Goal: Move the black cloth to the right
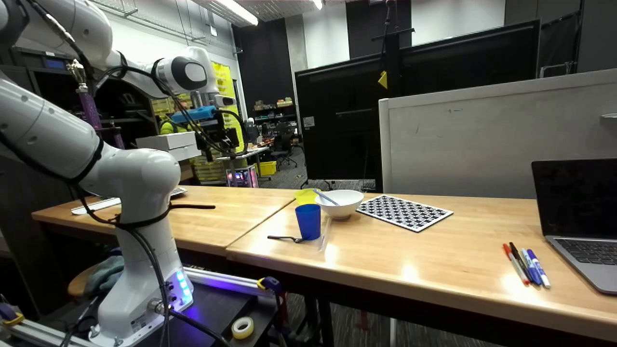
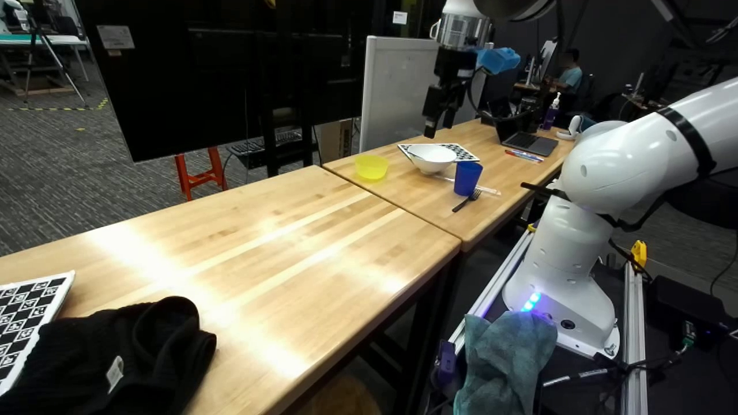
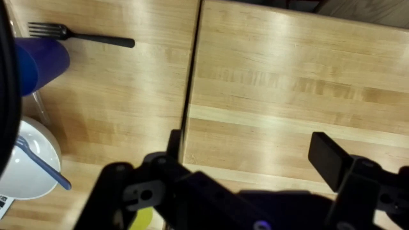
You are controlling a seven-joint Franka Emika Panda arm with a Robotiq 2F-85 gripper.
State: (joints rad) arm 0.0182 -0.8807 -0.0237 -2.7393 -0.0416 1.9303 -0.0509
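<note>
The black cloth [image 2: 155, 369] lies crumpled on the wooden table at the near left corner of an exterior view, with a small white tag on top. Its left part overlaps a checkered board, and its lower edge is cut off by the frame. It is out of view in the wrist view. My gripper [image 2: 439, 124] hangs high above the table, well apart from the cloth. In the wrist view the gripper [image 3: 249, 150] has its fingers wide apart, with only bare wood below between them.
A blue cup [image 2: 467, 178], a white bowl [image 2: 431, 158], a yellow bowl [image 2: 371, 166] and a black fork [image 2: 467, 200] stand near the table seam. A checkered board [image 2: 29, 323] lies beside the cloth. A laptop [image 1: 585, 241] and pens [image 1: 528, 265] lie farther along.
</note>
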